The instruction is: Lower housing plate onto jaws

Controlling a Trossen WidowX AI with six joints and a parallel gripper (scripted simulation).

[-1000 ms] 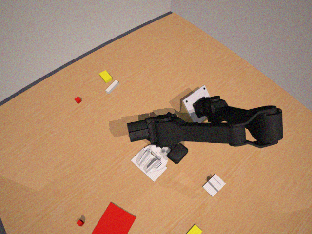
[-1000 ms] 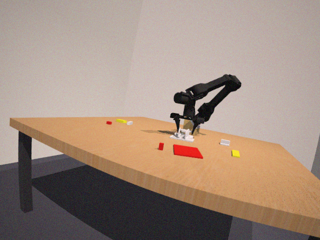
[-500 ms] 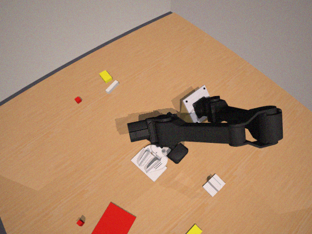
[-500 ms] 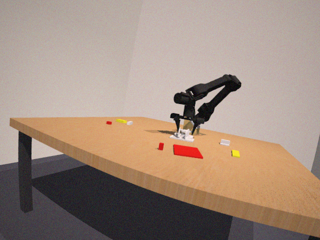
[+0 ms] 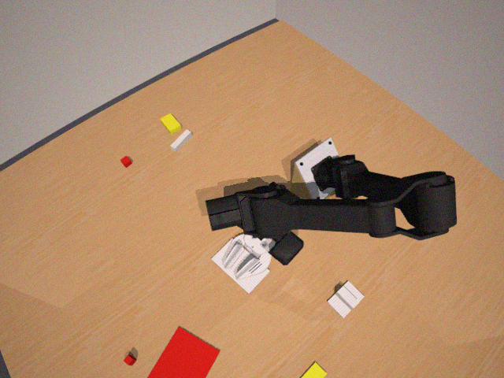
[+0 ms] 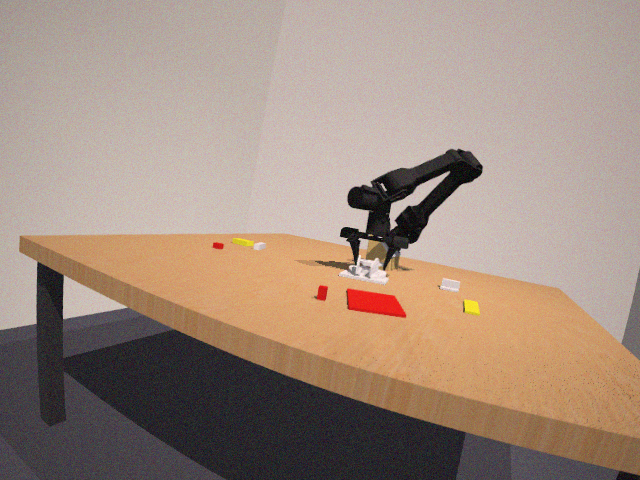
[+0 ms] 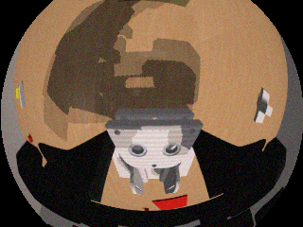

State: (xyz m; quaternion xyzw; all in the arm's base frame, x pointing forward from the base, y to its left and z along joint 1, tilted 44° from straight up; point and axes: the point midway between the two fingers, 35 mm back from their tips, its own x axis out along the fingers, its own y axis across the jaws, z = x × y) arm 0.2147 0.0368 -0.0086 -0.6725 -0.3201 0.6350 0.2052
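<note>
The white housing plate [image 7: 153, 140] with two round holes sits between my fingers. In the top view it is partly under the arm. My gripper [image 6: 370, 266] [image 7: 153, 130] is shut on it, fingers wide apart, low over the white base [image 5: 249, 286] [image 6: 364, 279]. The left jaw [image 7: 136, 182] and right jaw [image 7: 171, 182] stick out from under the plate in the wrist view. The plate looks roughly level. The stubs are hidden, and I cannot tell whether the plate touches them. In the top view the arm hides the fingertips.
A white bracket [image 5: 346, 298] [image 6: 450, 284] [image 7: 261, 106] stands to one side. A red sheet [image 5: 185, 353] [image 6: 375, 303], a red block [image 5: 129, 359] [image 6: 322, 292] and a yellow block [image 6: 471, 307] lie in front. Another yellow block [image 5: 171, 123] and a white bar [image 5: 181, 140] lie far off.
</note>
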